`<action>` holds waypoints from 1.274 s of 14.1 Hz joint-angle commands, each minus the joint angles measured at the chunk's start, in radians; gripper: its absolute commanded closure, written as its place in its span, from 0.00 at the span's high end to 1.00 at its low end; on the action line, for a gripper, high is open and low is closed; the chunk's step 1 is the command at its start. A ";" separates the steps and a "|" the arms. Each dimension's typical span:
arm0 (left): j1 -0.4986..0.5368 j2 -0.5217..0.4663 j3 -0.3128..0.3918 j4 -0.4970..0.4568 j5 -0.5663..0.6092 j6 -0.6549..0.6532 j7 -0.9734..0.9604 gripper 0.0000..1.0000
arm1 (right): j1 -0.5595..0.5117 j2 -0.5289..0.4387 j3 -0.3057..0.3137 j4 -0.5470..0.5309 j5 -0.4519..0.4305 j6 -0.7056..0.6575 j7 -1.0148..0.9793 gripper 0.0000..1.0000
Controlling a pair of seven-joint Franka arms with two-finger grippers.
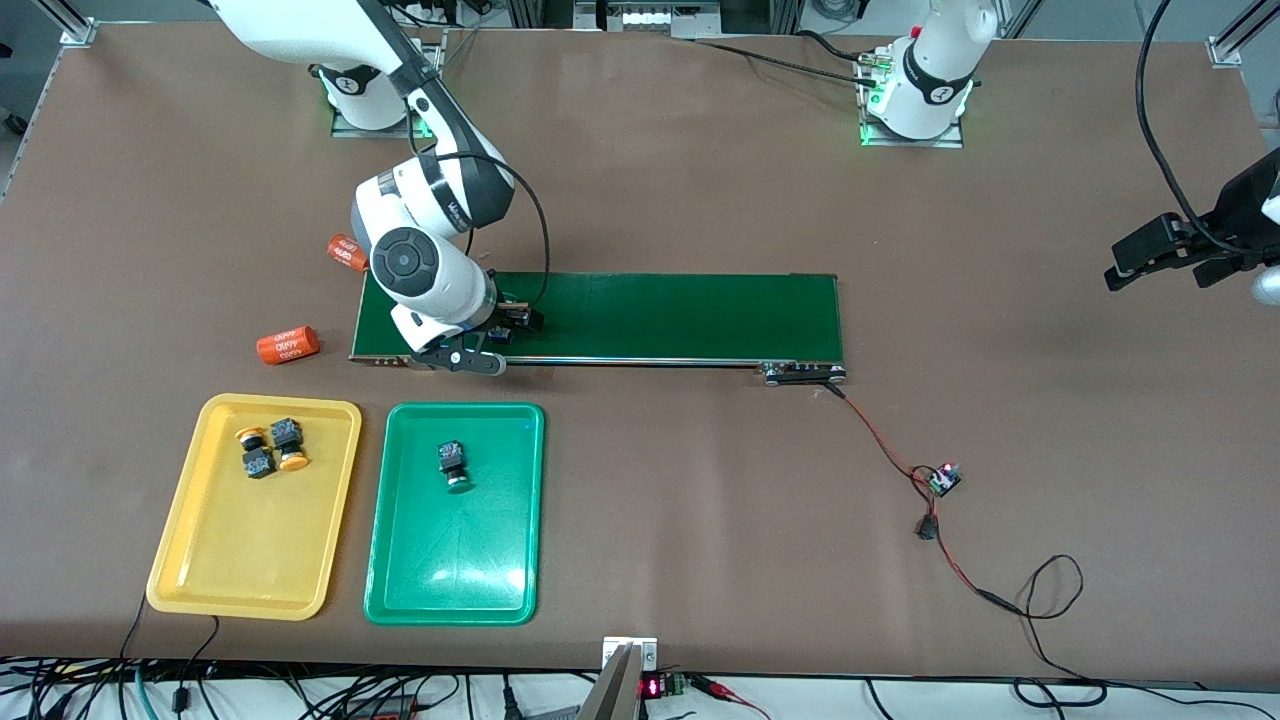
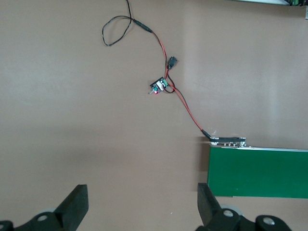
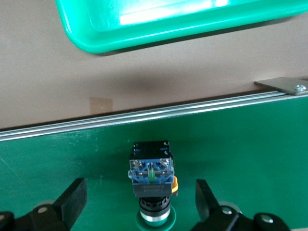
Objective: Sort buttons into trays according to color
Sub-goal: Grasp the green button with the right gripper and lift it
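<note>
A green-capped button [image 3: 150,183] lies on the dark-green belt [image 3: 250,144], between the spread fingers of my right gripper [image 3: 140,202], which is open and does not touch it. In the front view this gripper [image 1: 490,338] hangs low over the belt's end nearest the trays. The yellow tray [image 1: 200,560] holds two yellow buttons [image 1: 262,437] [image 1: 278,461]. Beside it, the green tray [image 1: 455,570] holds one green button [image 1: 455,468]. My left gripper [image 1: 1180,265] waits open over bare table at the left arm's end, its fingers [image 2: 74,202] empty.
Two orange cylinders lie by the belt's end, one [image 1: 287,345] on the table near the yellow tray, one [image 1: 347,252] partly hidden by the right arm. The conveyor belt [image 1: 680,315] runs across the middle. Red and black wires lead from it to a small circuit board [image 1: 943,479].
</note>
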State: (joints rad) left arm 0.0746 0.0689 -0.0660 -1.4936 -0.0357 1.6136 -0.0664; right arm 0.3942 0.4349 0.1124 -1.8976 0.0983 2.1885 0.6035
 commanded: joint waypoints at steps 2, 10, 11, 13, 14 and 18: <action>-0.003 -0.078 0.002 -0.099 -0.023 0.043 0.020 1.00 | 0.000 -0.010 -0.023 -0.044 0.011 0.030 -0.066 1.00; 0.004 -0.067 -0.009 -0.082 -0.020 0.028 0.017 1.00 | -0.008 -0.008 -0.030 -0.049 0.011 0.030 -0.083 0.47; 0.004 -0.067 -0.009 -0.082 -0.018 0.028 0.017 1.00 | -0.009 -0.008 -0.031 -0.049 0.011 0.030 -0.085 0.37; 0.007 -0.061 -0.008 -0.082 -0.020 0.031 0.017 1.00 | -0.017 -0.008 -0.031 -0.047 0.011 0.028 -0.103 0.21; 0.008 -0.061 -0.005 -0.082 -0.021 0.031 0.017 1.00 | -0.020 -0.008 -0.034 -0.047 0.011 0.025 -0.109 0.15; -0.088 -0.061 0.092 -0.060 -0.020 0.032 0.017 1.00 | -0.018 -0.025 -0.068 -0.026 0.011 -0.004 -0.158 0.10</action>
State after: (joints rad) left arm 0.0490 0.0187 -0.0466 -1.5606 -0.0365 1.6381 -0.0658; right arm 0.3813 0.4333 0.0635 -1.9310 0.0982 2.2018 0.4937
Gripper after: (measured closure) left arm 0.000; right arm 0.595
